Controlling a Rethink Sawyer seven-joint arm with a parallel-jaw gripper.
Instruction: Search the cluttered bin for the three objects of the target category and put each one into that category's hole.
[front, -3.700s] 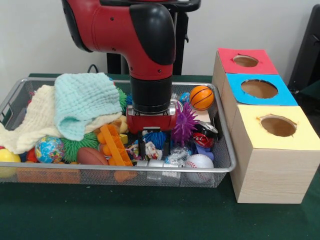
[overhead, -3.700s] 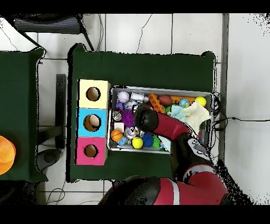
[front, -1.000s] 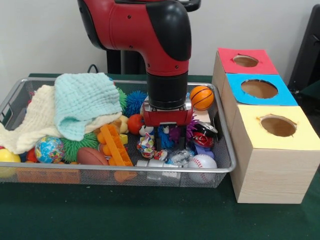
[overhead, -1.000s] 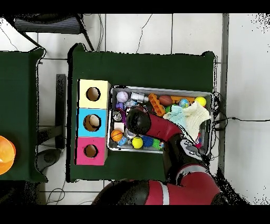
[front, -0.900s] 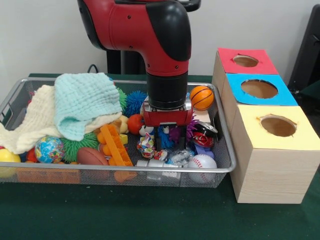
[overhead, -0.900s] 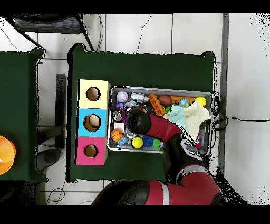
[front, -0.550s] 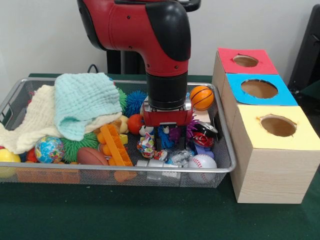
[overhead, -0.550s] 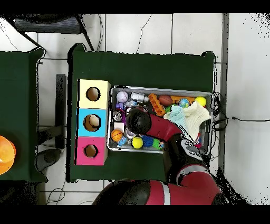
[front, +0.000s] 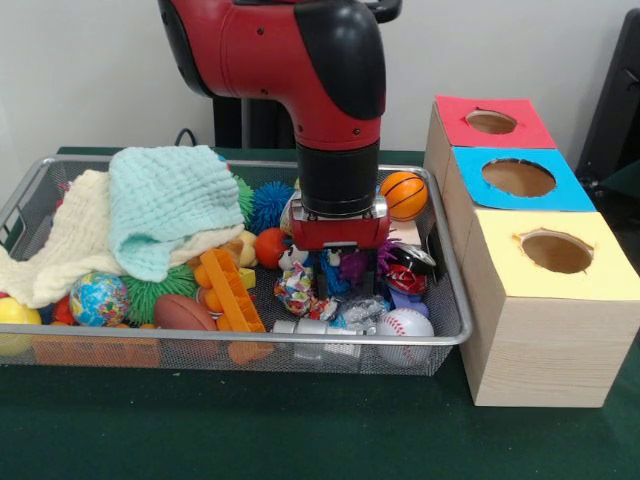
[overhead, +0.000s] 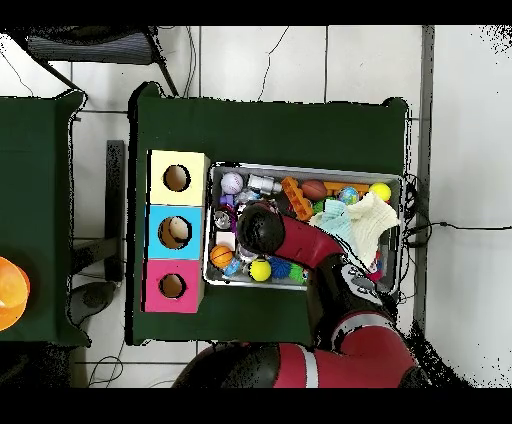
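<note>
Green-covered desk (front: 300, 430), pale wall behind. Wire-mesh bin (front: 440, 335) at centre-left, heaped with balls, cloths and spiky toys; three wooden boxes with red, blue and yellow holed tops (front: 520, 178) just beside its right end. Hand (front: 335, 285) lowered among purple and blue spiky toys in the bin's right half; fingers apart. Step judged: searching and picking. Next: keep searching low in the bin.

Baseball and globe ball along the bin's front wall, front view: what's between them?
Between the baseball and the globe ball lie, in the front view, a brown football, an orange block toy and silver cylinders.
</note>
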